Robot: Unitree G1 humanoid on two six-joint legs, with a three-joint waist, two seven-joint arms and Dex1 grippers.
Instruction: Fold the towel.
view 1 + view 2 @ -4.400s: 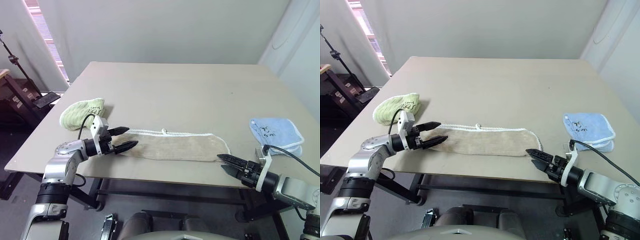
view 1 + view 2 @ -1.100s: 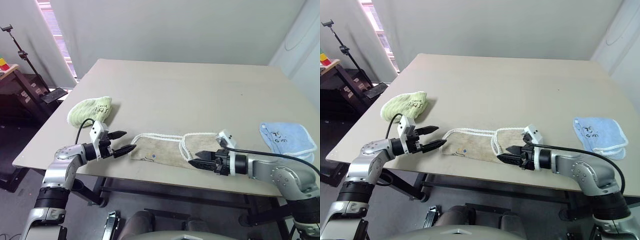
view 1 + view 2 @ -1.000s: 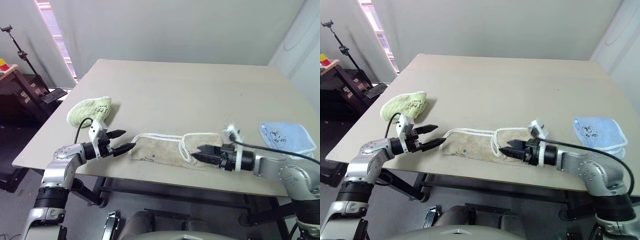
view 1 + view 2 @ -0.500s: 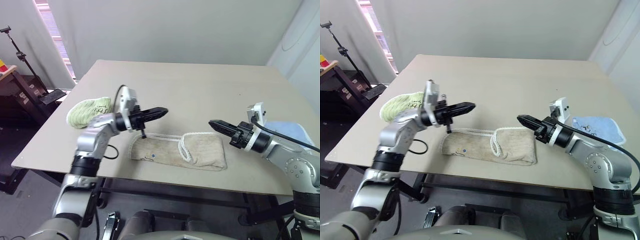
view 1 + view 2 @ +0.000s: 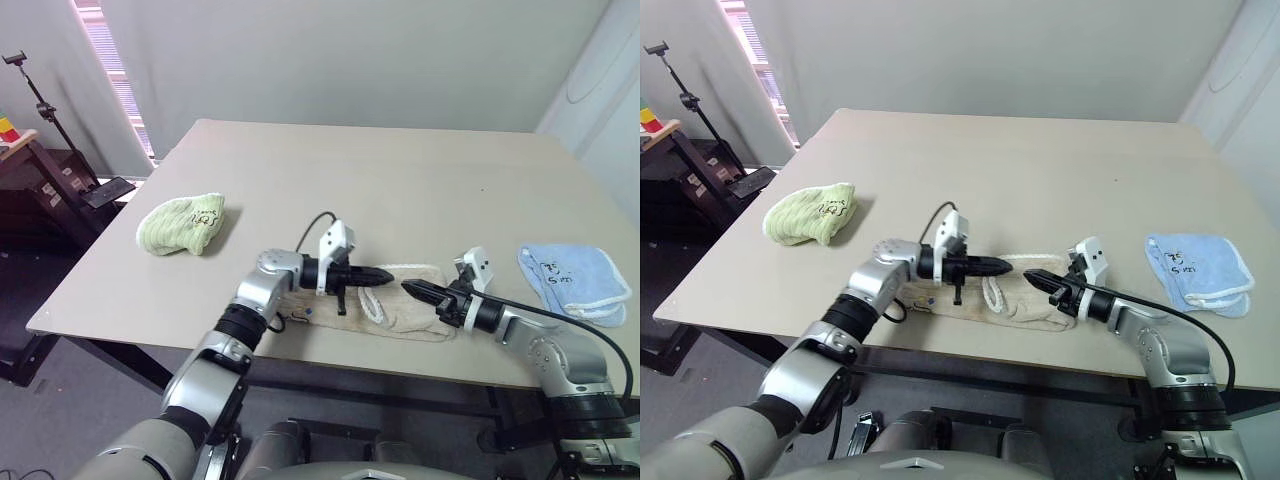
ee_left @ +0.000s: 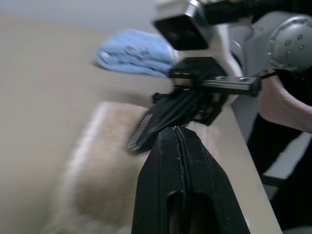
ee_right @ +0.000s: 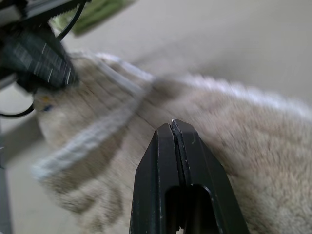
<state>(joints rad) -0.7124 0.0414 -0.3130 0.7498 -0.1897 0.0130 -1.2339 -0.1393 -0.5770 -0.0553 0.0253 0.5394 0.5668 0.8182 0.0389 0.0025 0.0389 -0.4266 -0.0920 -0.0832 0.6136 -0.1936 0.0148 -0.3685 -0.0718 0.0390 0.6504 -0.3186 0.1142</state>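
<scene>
The beige towel (image 5: pixel 397 320) lies folded near the table's front edge, its white-corded end doubled over the middle. My left gripper (image 5: pixel 386 276) reaches across from the left, shut and empty, just above the towel's folded part. My right gripper (image 5: pixel 409 288) comes in from the right, also shut and empty, its tip low over the towel and nearly meeting the left one. In the left wrist view my left gripper (image 6: pixel 176 129) points at the right gripper's black fingers (image 6: pixel 165 114). In the right wrist view my right gripper (image 7: pixel 173 125) hovers over the terry surface (image 7: pixel 243 126).
A light green cloth (image 5: pixel 183 222) sits bunched at the table's left. A light blue cloth (image 5: pixel 575 281) lies at the right edge. The tan table (image 5: pixel 400 175) stretches away behind the towel. A stand and dark furniture are off to the left.
Both grippers have gone from open to shut. My left arm swung right, from the towel's left end to over its middle. My right gripper moved toward the towel's fold.
</scene>
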